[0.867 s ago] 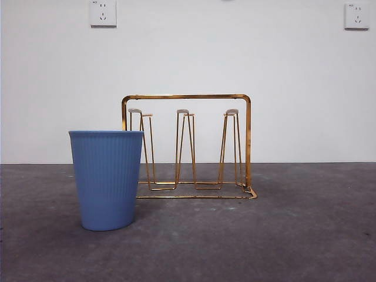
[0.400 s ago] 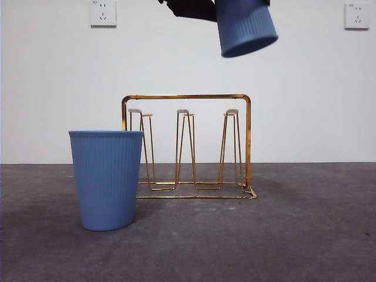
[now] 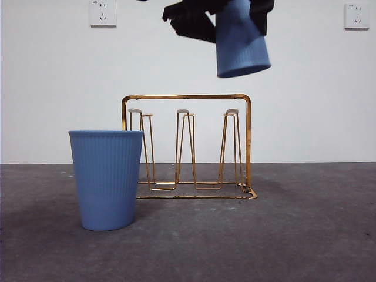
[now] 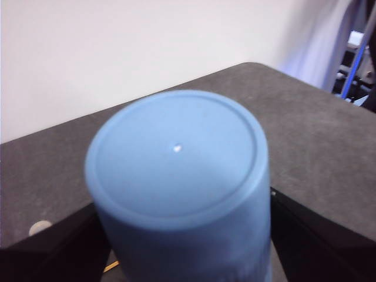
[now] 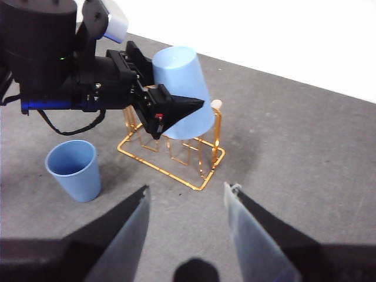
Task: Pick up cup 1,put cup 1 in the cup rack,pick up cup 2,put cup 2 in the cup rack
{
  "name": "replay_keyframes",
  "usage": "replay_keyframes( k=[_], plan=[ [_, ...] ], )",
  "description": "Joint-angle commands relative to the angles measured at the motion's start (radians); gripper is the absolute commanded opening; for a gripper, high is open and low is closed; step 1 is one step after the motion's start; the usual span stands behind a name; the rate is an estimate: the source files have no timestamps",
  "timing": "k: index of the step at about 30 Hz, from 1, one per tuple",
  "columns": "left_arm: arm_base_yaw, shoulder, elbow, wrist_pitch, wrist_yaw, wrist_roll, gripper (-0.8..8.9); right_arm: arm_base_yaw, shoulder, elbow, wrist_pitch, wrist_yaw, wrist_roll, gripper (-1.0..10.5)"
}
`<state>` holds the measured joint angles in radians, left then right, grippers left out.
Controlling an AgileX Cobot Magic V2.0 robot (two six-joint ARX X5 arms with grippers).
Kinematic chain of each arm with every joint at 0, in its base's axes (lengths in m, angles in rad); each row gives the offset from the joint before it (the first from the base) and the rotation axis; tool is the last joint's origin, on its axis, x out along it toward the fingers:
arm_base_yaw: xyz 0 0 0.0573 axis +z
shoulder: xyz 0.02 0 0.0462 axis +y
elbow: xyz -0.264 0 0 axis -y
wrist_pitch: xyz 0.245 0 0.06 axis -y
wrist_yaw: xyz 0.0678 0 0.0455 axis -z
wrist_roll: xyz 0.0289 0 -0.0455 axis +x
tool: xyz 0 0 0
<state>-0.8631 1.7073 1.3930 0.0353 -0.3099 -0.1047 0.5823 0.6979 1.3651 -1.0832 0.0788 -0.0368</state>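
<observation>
The cup (image 3: 239,44) partly hides my left gripper (image 3: 218,20) at the front view's top edge, cropping both.

Even, bright light — soft shadows, wrist views slightly blurred.

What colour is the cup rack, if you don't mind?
The cup rack is gold-coloured wire; the front view shows it best.

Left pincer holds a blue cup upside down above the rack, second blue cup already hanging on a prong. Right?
Not quite. The second blue cup stands upright on the table beside the cup rack, as the front view shows. The left pincer does hold the inverted blue cup above the rack.
</observation>
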Motion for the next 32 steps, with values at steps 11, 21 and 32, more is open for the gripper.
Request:
replay_keyframes(
  k=[11, 21, 32],
  plan=[
    [0.029, 0.101, 0.004, 0.018, -0.005, 0.004, -0.07, 0.0, -0.002, -0.006, 0.013, 0.008, -0.017, 2.2],
    [0.034, 0.156, 0.004, 0.011, -0.005, -0.023, -0.07, 0.0, -0.002, -0.006, 0.013, 0.008, -0.017, 2.2],
    [0.034, 0.242, 0.004, 0.003, -0.005, -0.053, -0.07, 0.0, -0.002, -0.006, 0.011, 0.008, -0.02, 2.2]
  ],
)
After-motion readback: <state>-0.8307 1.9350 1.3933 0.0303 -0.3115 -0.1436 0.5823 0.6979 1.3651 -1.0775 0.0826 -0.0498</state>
